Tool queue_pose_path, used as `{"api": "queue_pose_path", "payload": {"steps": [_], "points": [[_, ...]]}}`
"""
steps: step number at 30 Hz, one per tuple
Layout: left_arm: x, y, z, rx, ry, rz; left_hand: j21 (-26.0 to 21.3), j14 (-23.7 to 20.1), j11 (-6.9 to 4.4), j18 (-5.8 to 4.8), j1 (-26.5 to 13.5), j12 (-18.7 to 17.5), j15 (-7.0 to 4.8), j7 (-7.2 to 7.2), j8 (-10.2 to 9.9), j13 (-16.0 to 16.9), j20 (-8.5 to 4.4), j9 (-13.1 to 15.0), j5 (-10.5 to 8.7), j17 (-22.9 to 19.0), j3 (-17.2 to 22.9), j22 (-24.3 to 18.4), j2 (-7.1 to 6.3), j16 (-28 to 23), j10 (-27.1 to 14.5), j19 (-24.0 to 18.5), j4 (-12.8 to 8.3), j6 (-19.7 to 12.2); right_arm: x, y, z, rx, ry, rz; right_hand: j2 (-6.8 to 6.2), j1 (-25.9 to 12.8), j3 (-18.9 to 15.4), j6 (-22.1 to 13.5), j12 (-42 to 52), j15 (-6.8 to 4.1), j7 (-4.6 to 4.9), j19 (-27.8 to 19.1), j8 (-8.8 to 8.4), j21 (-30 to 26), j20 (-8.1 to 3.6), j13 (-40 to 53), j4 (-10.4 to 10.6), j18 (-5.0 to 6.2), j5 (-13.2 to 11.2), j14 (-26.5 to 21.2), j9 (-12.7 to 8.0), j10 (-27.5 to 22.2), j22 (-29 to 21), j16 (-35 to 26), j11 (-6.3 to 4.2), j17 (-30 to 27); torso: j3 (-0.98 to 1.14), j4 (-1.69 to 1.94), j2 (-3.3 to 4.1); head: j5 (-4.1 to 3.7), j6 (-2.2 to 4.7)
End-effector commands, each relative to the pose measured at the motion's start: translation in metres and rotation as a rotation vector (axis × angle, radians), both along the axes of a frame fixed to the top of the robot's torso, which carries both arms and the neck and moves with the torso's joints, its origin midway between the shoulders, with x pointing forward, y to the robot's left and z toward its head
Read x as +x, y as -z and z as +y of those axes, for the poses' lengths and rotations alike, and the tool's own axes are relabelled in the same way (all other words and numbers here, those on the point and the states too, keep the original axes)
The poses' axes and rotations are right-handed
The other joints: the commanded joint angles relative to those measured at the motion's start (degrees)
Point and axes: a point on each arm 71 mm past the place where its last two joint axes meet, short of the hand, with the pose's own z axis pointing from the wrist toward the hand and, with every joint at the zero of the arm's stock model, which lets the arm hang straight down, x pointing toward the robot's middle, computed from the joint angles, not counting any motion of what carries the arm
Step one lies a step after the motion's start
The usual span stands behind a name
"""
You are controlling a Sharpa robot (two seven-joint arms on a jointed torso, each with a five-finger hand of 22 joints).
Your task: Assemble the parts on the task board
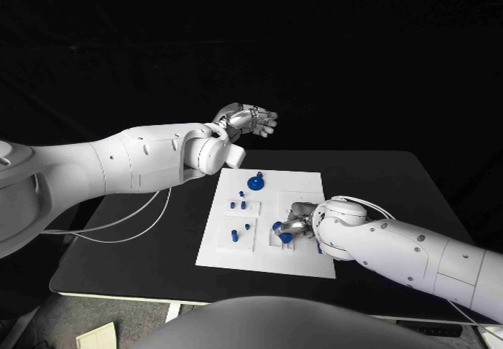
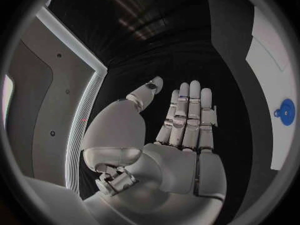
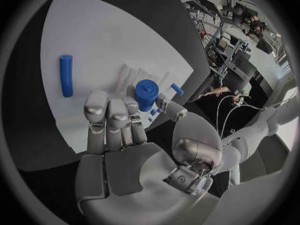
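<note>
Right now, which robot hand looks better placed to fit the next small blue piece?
The right robot hand: it is down at the white task board, holding a blue cylinder. The left robot hand is raised, open.

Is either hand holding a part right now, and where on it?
The left hand is raised with straight, spread fingers, holding nothing. The right hand has a short blue cylinder at its fingertips over the task board; whether it grips it cannot be told.

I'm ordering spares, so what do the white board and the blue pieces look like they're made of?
The white board looks like matte plastic or painted sheet: flat, even, no glare. The blue pieces, such as the round one and the cylinder, look like moulded or printed plastic: uniform colour, soft sheen. Neither is certain.
</note>
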Motion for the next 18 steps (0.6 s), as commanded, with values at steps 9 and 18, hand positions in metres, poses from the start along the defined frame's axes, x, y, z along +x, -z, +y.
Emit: {"api": "queue_pose_path", "payload": {"steps": [9, 18], "points": [[0.0002, -0.0025, -0.0026, -0.007, 0.014, -0.007, -0.3, 0.5, 0.04, 0.91, -0.4, 0.3, 0.05, 0.01, 0.4, -0.1, 0.34, -0.1, 0.40, 0.1, 0.0, 0.1, -0.03, -0.3, -0.3, 0.0, 0.3, -0.5, 0.0004, 0.0050, 0.0015, -0.026, -0.014, 0.006, -0.91, -2.0, -1.5, 0.3, -0.1, -0.35, 0.46, -0.1, 0.22, 0.2, -0.22, 0.2, 0.0, 4.91, 0.1, 0.1, 0.0, -0.2, 0.4, -0.4, -0.21, 0.1, -0.02, -0.02, -0.02, 0.22, 0.01], [0.0004, -0.0026, -0.0032, -0.008, 0.016, -0.007, -0.3, 0.5, 0.04, 0.90, -0.5, 0.3, 0.06, 0.01, 0.4, -0.1, 0.35, -0.1, 0.40, 0.2, 0.0, 0.1, -0.04, -0.4, -0.3, 0.0, 0.4, -0.5, -0.0011, 0.0047, 0.0031, -0.016, -0.020, 0.013, -3.78, -4.1, -7.8, -0.2, -0.2, -0.35, 0.49, -0.3, 0.27, 0.2, -0.48, 0.5, -1.4, 4.91, 0.1, 0.0, 0.2, -0.5, 0.4, -0.6, -0.19, 0.2, -0.01, -0.13, -0.10, 0.34, 0.01]]}}
